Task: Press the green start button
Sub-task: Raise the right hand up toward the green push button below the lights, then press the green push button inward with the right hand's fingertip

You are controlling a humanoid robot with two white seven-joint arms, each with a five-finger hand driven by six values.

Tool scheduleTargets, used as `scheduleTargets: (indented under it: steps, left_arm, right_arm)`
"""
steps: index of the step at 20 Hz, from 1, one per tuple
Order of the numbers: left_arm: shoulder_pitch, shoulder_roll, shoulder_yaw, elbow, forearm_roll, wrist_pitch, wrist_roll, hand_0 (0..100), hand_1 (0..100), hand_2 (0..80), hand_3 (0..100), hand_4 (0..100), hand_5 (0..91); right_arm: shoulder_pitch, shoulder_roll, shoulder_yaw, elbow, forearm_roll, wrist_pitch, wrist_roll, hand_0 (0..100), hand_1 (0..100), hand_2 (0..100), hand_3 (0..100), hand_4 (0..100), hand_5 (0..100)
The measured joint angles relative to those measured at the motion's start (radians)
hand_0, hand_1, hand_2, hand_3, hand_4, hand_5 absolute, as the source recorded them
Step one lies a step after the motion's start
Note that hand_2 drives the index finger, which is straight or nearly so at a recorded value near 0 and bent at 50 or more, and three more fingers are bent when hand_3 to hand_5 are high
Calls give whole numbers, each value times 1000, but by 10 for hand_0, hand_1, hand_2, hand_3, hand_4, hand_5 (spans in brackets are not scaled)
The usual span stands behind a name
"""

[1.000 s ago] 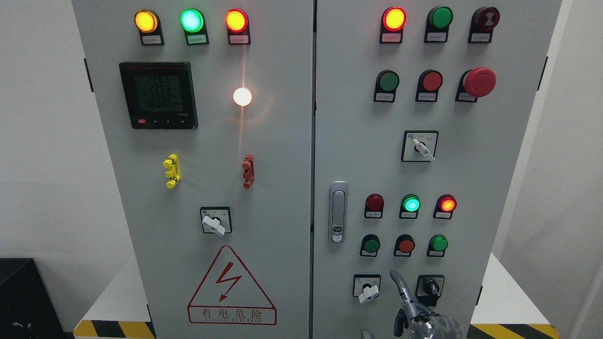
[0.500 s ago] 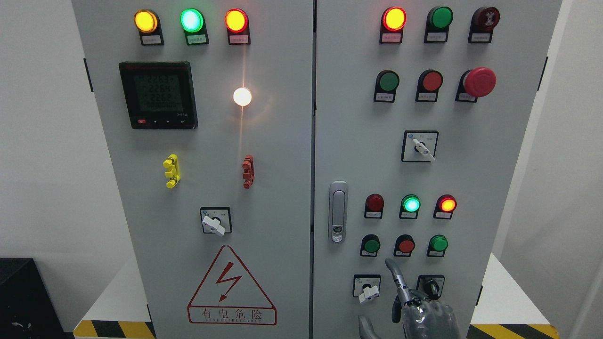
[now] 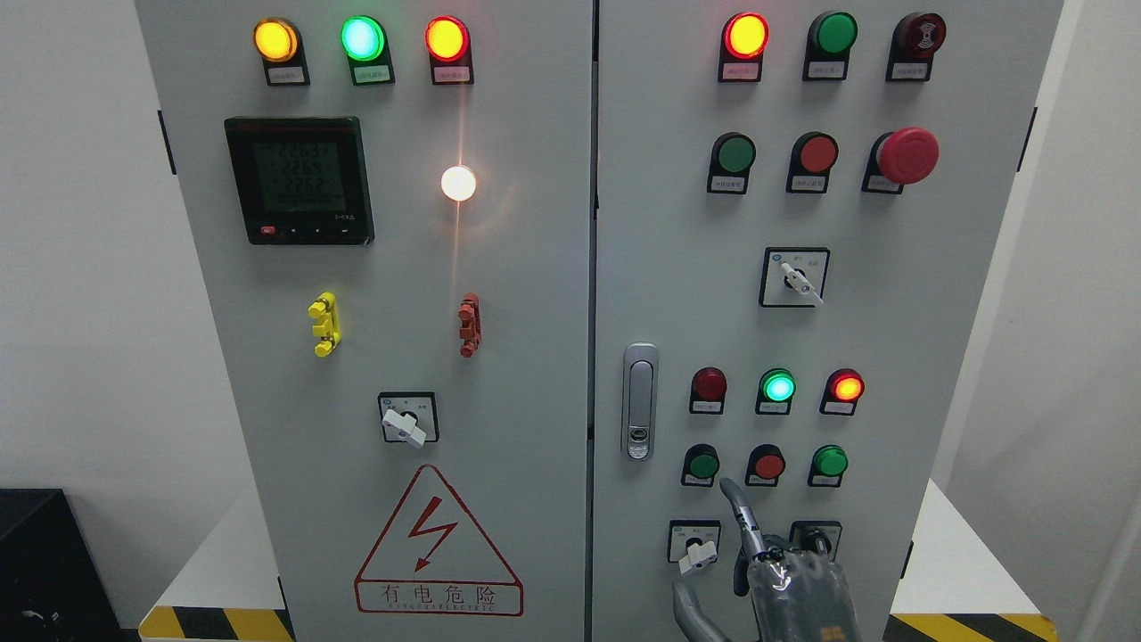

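The scene is evenly and brightly lit; focus is sharp throughout. Strong glare with a vertical streak is produced by the white indicator lamp (image 3: pixel 458 183). Soft shadows are cast beneath the buttons. Slight vignetting is seen at the corners.

Plain white walls (image 3: pixel 80 294) on both sides, evenly lit, without visible windows. White raised platform (image 3: pixel 209 571) at lower left and lower right, front edge marked with yellow-and-black hazard striping (image 3: pixel 218 624). Matte black box-shaped object (image 3: pixel 45 562) in bottom-left corner, against the left wall.
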Motion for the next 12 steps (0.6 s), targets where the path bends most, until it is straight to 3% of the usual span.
scheduleTargets:
  steps: [12]
  left_arm:
    - [0,0,0,0,0,0,0,120,556,0,0,0,0]
  right_arm:
    - [-63,1,2,76,3,11,6,392,319,0,863,840,991]
